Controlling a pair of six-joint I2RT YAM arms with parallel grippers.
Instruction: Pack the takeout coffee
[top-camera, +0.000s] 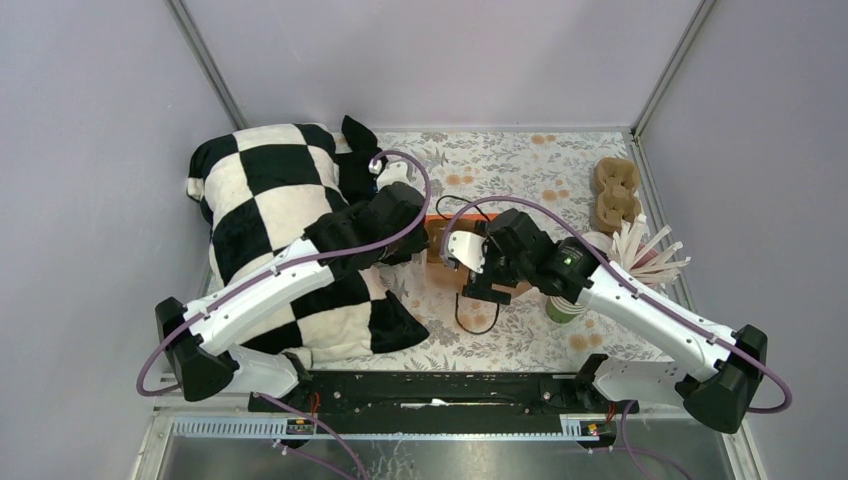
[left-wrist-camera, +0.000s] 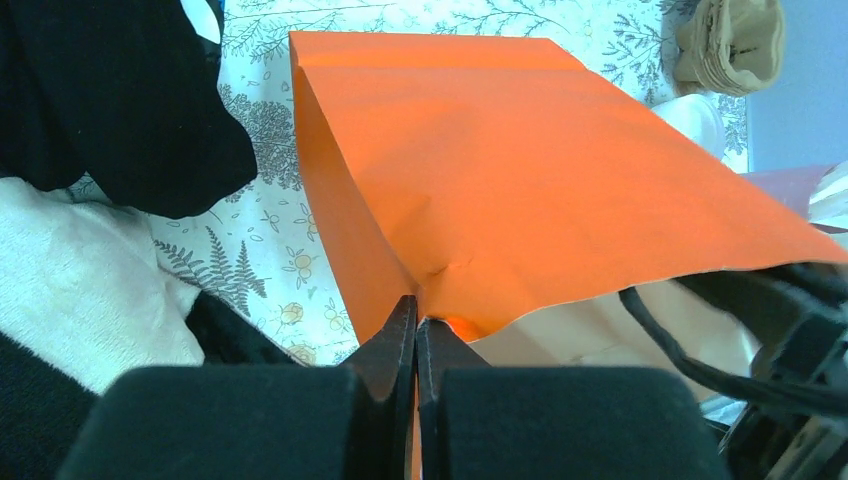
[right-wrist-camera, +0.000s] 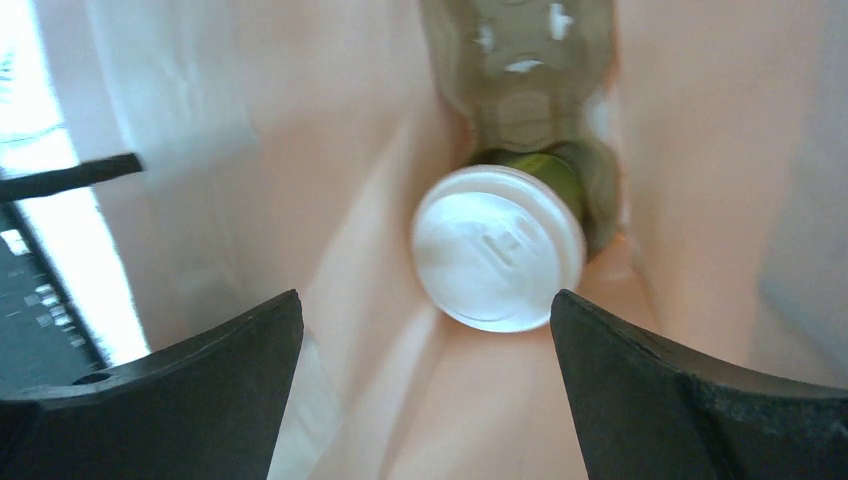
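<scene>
**Two grippers at one bag: left pinched on the rim, right spread wide above the lidded cup**

Far to the left of both tools a black-and-white checkered cloth (top-camera: 270, 230) lies bunched on the floral table cover (top-camera: 520, 165), and the left arm reaches across it.

The left gripper (left-wrist-camera: 415, 312) has its jaws pressed together on the near edge of the orange paper bag (left-wrist-camera: 520, 170). The paper is caught right at the fingertips. The bag's side wall fans away ahead of the tool, up and to its right. A fold of the black cloth sits off to this gripper's left.

The right gripper (right-wrist-camera: 425, 305) hangs over the bag's mouth and looks down inside. Its two fingers (right-wrist-camera: 200, 380) stand as far apart as they go, with nothing between them. Below the tool, deeper in the bag and nearer its right finger than its left, stands the takeout coffee (right-wrist-camera: 498, 248). It is upright, its white lid facing the camera and a sliver of green wall showing behind the lid. The cup sits in a pocket of a pulp carrier (right-wrist-camera: 520, 70) that runs on beyond it. No finger touches the cup.

To the right of that gripper, outside the bag, a stack of green cups (top-camera: 565, 308) is half hidden under the right forearm. Farther right is a pink cup of white sticks (top-camera: 650, 258), and beyond it lie stacked cardboard carriers (top-camera: 615, 195).
</scene>
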